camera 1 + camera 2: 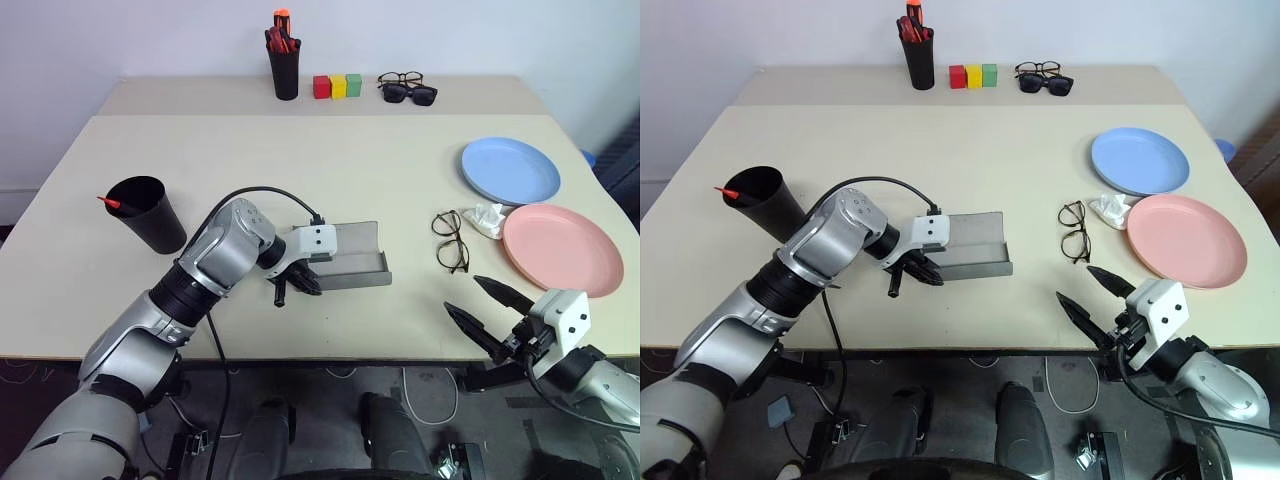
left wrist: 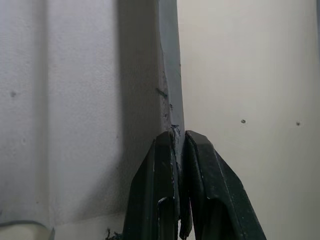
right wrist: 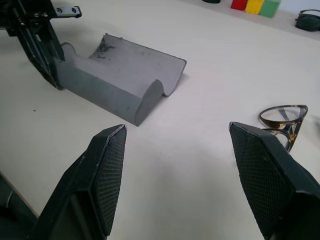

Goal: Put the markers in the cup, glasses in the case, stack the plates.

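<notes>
The grey case [image 1: 352, 256] lies open at the table's middle. My left gripper [image 1: 292, 285] is shut on the thin wall at its left end, which shows clamped between the fingers [image 2: 157, 165] in the left wrist view. The wire-framed glasses [image 1: 450, 240] lie folded open on the table to the right of the case. My right gripper [image 1: 463, 294] stands open near the front edge, below the glasses, holding nothing. The black cup [image 1: 147, 213] stands at the left with a marker's red end [image 1: 108, 202] poking over its rim. The blue plate [image 1: 510, 170] and pink plate [image 1: 562, 248] lie side by side at the right.
A crumpled white tissue [image 1: 488, 220] lies between the plates and the glasses. At the back stand a narrow pen cup [image 1: 284, 68] of red-orange pens, three coloured blocks [image 1: 337, 86], and sunglasses with another pair of spectacles [image 1: 407, 88].
</notes>
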